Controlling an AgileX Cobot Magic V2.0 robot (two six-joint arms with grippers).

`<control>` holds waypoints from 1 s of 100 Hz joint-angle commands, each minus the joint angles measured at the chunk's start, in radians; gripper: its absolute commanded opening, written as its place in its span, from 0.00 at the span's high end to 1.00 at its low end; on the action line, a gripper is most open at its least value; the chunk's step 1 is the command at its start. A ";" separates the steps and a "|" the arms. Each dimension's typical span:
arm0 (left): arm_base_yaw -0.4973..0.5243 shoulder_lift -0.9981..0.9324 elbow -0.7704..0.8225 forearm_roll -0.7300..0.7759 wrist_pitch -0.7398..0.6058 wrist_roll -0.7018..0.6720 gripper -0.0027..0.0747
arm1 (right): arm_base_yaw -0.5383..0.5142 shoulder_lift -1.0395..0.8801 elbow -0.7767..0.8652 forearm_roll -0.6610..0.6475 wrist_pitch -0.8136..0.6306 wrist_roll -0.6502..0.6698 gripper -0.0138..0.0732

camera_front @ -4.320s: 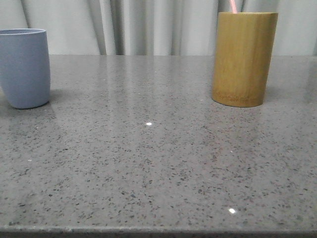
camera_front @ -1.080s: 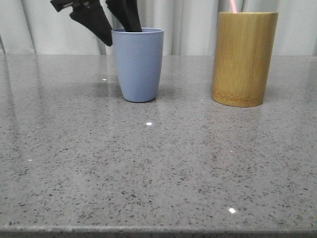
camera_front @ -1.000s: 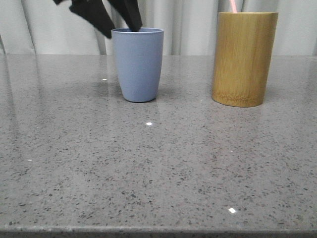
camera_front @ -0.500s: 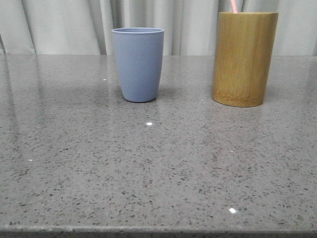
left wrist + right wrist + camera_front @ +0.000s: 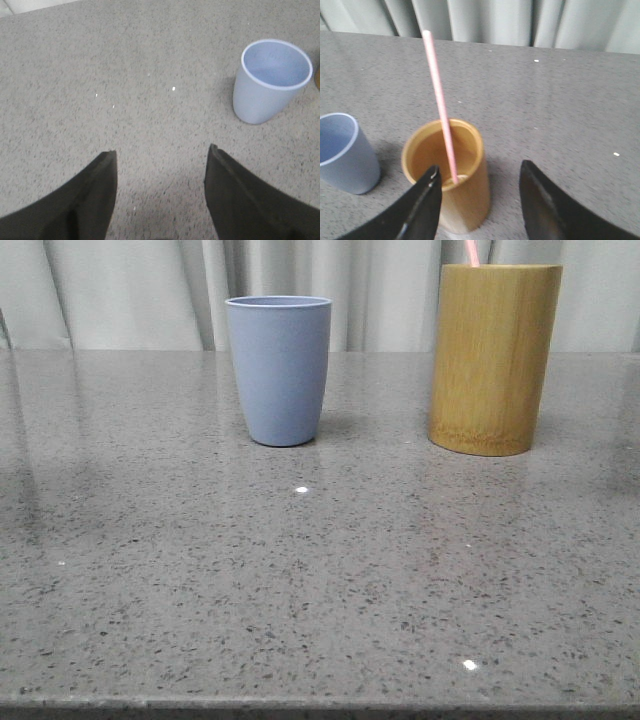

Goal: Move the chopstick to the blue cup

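Observation:
The blue cup [image 5: 279, 368] stands upright and empty on the grey table, left of the bamboo holder [image 5: 493, 358]. A pink chopstick [image 5: 470, 252] sticks up out of the holder. In the right wrist view the chopstick [image 5: 439, 102] leans in the holder [image 5: 451, 180], with the blue cup [image 5: 342, 155] beside it. My right gripper [image 5: 479, 170] is open above the holder, holding nothing. My left gripper [image 5: 161, 152] is open and empty above bare table, apart from the blue cup [image 5: 269, 80]. Neither gripper shows in the front view.
The speckled grey tabletop [image 5: 320, 570] runs to a front edge at the bottom of the front view. Pale curtains [image 5: 130, 290] hang behind the table.
Earlier the cup stood at the far left; it now stands near the middle. The left gripper's fingers, at the cup's rim earlier, have lifted out of the front view.

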State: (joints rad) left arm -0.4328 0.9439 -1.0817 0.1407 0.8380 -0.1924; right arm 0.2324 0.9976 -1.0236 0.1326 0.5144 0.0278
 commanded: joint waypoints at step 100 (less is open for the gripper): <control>-0.005 -0.159 0.105 0.048 -0.073 -0.041 0.46 | 0.070 0.468 -0.428 0.014 -0.025 -0.013 0.40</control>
State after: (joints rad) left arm -0.4328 0.7897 -0.9525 0.1744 0.8380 -0.2220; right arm 0.3025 1.4754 -1.3987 0.1415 0.5514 0.0240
